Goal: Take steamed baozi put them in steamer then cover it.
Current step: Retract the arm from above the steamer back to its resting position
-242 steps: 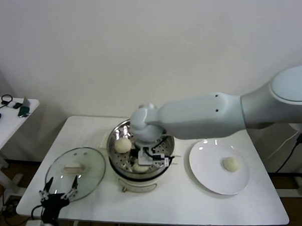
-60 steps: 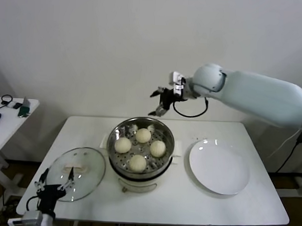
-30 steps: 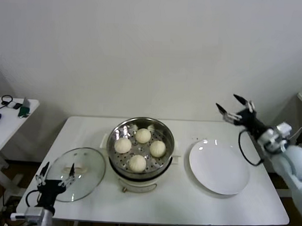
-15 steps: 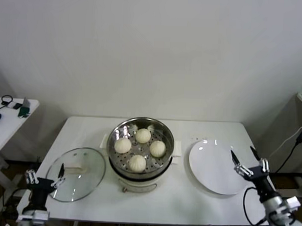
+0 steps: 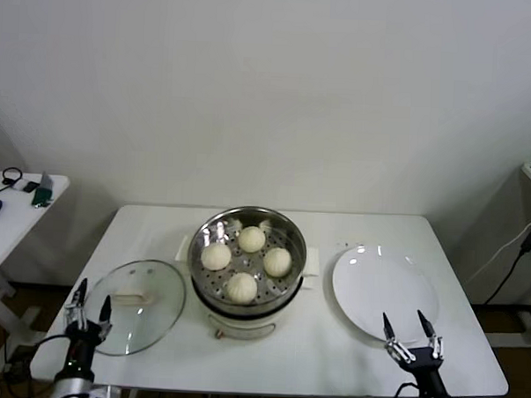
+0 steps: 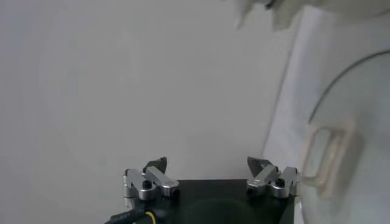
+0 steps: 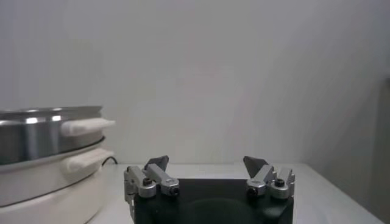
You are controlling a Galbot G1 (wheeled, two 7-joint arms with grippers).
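a: at the near left corner of the white table (image 5: 329, 352), what's there?

b: the left gripper (image 5: 88, 308), low at the table's front edge, fingers spread wide with nothing between them. it sits just at the near rim of the cover (image 5: 134, 306), the clear glass lid lying flat on the table with its cream handle (image 5: 131, 294) on top. in the left wrist view the same gripper (image 6: 211, 178) shows both fingertips well apart, and the lid's handle (image 6: 329, 157) appears just beyond one of them.

a: and moving toward the middle?

b: the steamer (image 5: 248, 254) stands right beside the cover, a shiny steel basket on a cream cooker base. it is uncovered. all four steamed baozi (image 5: 244, 261) rest inside on the perforated bottom, set in a loose diamond, close together but mostly apart.

a: to the right of that?

b: a white plate (image 5: 385, 294), bare, near the steamer but not touching it.

a: and the right gripper?

b: the right gripper (image 5: 410, 337) is low at the table's front edge, just at the plate's near rim, fingers pointing up and wide apart, holding nothing. its wrist view shows the gripper (image 7: 209, 172) open the same way, with the steamer's side (image 7: 46, 159) off to one edge.
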